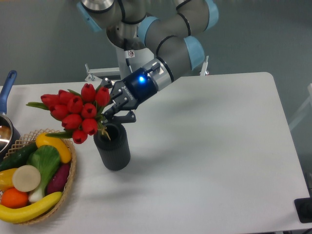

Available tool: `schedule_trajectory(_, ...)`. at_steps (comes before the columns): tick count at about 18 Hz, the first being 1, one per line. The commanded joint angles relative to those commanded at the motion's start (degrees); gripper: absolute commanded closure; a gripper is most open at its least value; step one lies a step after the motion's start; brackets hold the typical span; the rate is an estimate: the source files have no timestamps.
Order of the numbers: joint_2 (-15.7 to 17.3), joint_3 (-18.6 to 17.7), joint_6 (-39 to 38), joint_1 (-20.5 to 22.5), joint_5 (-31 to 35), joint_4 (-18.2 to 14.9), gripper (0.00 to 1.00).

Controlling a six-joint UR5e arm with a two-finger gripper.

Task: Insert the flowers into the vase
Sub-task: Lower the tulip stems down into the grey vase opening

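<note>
Down at your near left corner sits a wicker basket [72, 168] on the white table [209, 161], packed with a banana [29, 208] along its front, an orange [13, 197], a yellow pepper [54, 145], a cucumber [18, 155], a purple piece [59, 178] and a pale round slice [26, 178]. Just behind it at the left edge you've got a metal pot [6, 134], partly cut off, its blue handle [7, 88] angling up and away. Over at your bottom right corner, a small dark block [303, 209] sits beside the table's edge.

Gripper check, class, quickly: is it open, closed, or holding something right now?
Gripper: closed on the flowers, whose stems sit in the mouth of the vase.
</note>
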Motion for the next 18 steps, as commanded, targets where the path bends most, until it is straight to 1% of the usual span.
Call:
schedule_trajectory(2,-0.4,-0.2,0.6,0.3,0.1,0.0,0.72)
schedule_trajectory(7,-1.1,-2.5,5.4,2.0,0.0,0.2,0.72)
schedule_trajectory(10,-1.1,-2.8,5.5,2.3,0.1,0.2,0.72)
schedule_trajectory(15,-1.1,-4.3,5.5,2.0,0.1,0.4,0.72)
schedule_trajectory(18,-1.6,-4.6,6.3,1.8,0.2,0.4,0.72)
